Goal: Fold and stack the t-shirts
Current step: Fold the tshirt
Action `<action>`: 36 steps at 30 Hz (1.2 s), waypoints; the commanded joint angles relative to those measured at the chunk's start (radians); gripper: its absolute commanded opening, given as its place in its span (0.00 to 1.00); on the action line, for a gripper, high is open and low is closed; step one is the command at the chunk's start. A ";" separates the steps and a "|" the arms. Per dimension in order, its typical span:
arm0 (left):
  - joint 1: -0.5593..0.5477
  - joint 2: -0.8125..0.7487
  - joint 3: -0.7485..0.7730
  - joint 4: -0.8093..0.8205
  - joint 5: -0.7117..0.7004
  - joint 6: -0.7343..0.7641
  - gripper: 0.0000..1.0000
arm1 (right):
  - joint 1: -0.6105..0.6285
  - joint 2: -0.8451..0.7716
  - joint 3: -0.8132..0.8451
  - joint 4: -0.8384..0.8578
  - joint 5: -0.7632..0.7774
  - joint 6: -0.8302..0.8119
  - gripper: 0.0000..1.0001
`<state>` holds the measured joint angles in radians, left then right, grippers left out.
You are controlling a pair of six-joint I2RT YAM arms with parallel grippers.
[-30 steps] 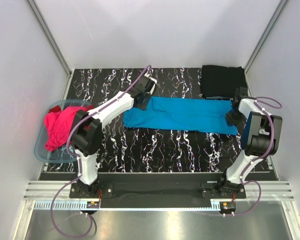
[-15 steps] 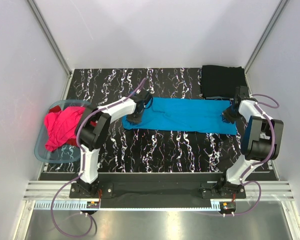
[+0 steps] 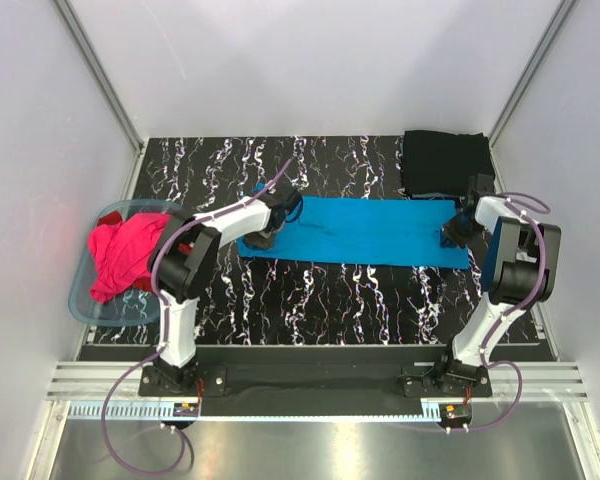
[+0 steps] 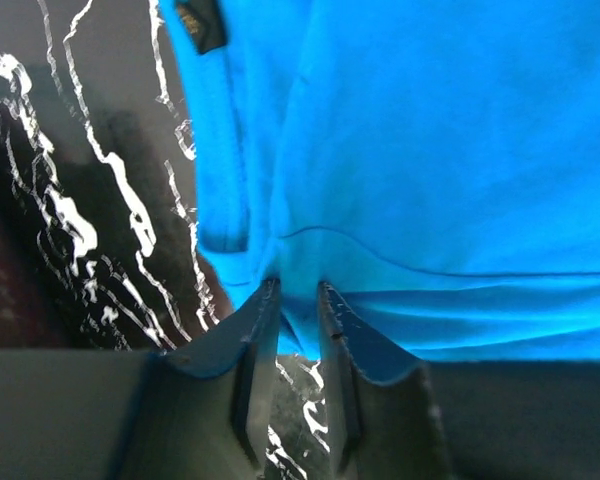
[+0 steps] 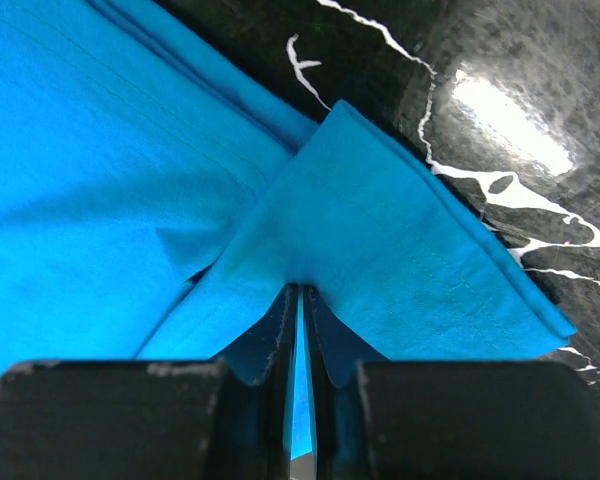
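Tabletop (image 3: 330, 290): left gripper (image 4: 292, 296), right gripper (image 5: 298, 296) tight on t-shirt (image 3: 365, 230)

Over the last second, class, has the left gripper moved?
Yes. The left gripper has come nearward and left, closer to the plastic tub, to the left end of the turquoise t-shirt.

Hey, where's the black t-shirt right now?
In the top view, the black t-shirt lies folded at the far right corner of the table, just beyond the right end of the spread turquoise t-shirt.
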<state>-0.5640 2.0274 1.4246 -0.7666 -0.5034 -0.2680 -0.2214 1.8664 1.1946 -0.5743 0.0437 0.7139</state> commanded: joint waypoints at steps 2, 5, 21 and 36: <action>0.010 -0.119 0.086 -0.071 -0.038 -0.031 0.32 | -0.007 -0.055 -0.049 -0.059 0.081 -0.036 0.13; 0.010 -0.133 0.193 -0.106 0.027 -0.040 0.36 | -0.007 -0.117 -0.052 -0.059 0.048 -0.031 0.14; 0.056 0.169 0.510 -0.054 0.338 -0.206 0.00 | -0.004 -0.346 -0.049 -0.019 -0.128 -0.028 0.17; 0.056 0.246 0.543 0.032 0.465 -0.200 0.00 | 0.022 -0.397 -0.032 0.019 -0.179 -0.041 0.18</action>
<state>-0.5053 2.2990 1.9263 -0.7815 -0.0814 -0.4538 -0.2047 1.4815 1.1389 -0.5873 -0.1154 0.6857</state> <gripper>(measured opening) 0.008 0.180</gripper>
